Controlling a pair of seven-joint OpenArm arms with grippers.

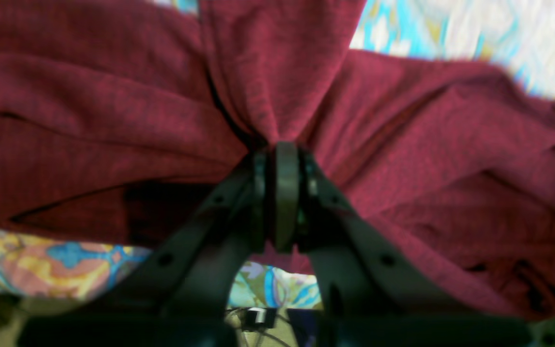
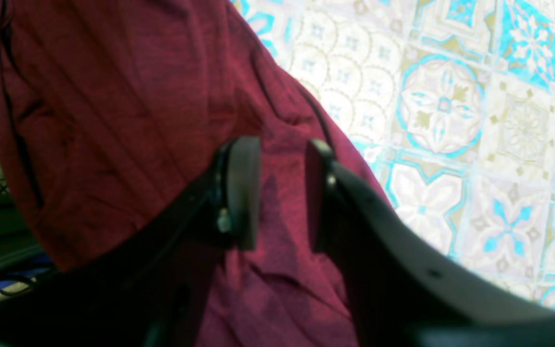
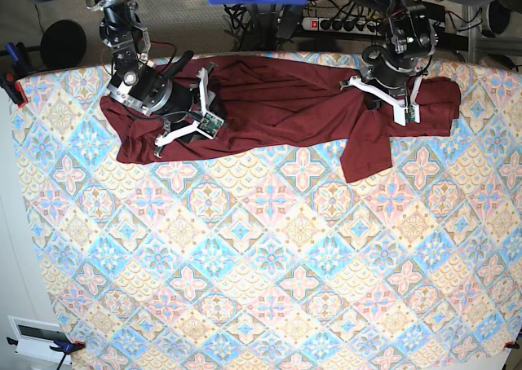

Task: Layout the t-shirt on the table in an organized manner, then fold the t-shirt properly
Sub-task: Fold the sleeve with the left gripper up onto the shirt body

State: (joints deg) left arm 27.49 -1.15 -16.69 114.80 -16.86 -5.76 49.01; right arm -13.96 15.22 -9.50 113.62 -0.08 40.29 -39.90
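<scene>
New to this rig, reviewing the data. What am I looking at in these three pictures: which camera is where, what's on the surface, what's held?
It is a two-armed robot. The base view looks straight down on the table, which is covered in a pastel tile-pattern cloth. The other two pictures come from cameras on each wrist, looking along the jaws. A dark maroon t-shirt lies stretched and rumpled along the far edge. The left gripper is shut, pinching a bunch of the fabric. The right gripper stands open over the shirt, with fabric showing between its jaws but not clamped.

Bright, even light; left wrist view soft and blurred, base sharp
</scene>
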